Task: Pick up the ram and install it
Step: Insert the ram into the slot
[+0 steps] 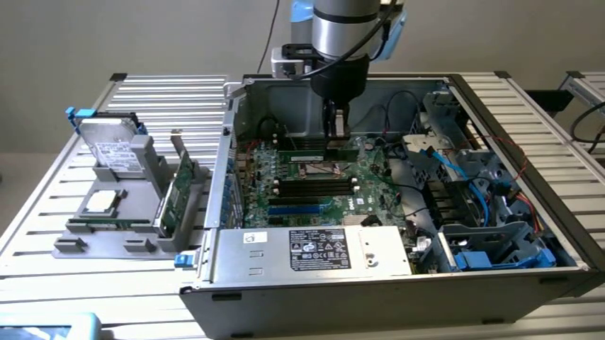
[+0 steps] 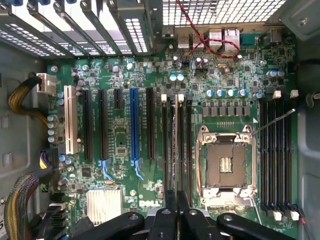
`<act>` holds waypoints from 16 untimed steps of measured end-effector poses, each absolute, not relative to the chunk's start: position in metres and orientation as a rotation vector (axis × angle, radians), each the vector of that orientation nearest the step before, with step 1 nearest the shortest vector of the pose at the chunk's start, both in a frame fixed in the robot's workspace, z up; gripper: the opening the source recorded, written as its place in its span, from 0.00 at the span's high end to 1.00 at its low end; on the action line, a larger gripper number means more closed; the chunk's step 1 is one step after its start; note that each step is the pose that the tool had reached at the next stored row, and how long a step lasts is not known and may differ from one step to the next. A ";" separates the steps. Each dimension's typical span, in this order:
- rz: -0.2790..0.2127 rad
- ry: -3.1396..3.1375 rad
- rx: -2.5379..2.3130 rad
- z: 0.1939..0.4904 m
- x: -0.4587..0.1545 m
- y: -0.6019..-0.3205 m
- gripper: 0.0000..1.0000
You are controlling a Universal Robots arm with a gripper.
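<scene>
Clearly the ram (image 2: 177, 150) is hanging edge-on in the gripper (image 2: 177, 212), whose fingers are pinching shut on one long edge of it. It is sitting directly over the black memory slots (image 2: 165, 150), just beside the processor socket (image 2: 226, 165). To seat it well, I judge the stick should be running parallel to one slot, with the white latches (image 2: 163, 98) standing open. Pressure should be coming straight down and evenly, so the thin board is not flexing. The stick is looking flat, narrow and rigid, and the slots are showing as long plastic channels. The socket is showing a shiny square metal frame. Around them the green motherboard (image 2: 120, 150) is lying crowded with small parts inside the grey sheet-metal case (image 1: 378, 297).
</scene>
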State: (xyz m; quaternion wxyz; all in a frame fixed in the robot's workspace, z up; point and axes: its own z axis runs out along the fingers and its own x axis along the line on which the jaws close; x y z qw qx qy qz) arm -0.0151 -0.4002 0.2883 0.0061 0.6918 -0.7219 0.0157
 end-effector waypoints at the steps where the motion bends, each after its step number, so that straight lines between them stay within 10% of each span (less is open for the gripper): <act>1: 0.051 -2.258 2.164 0.287 -0.015 -0.400 0.88; 16: 0.069 -2.250 2.156 0.265 -0.015 -0.392 0.88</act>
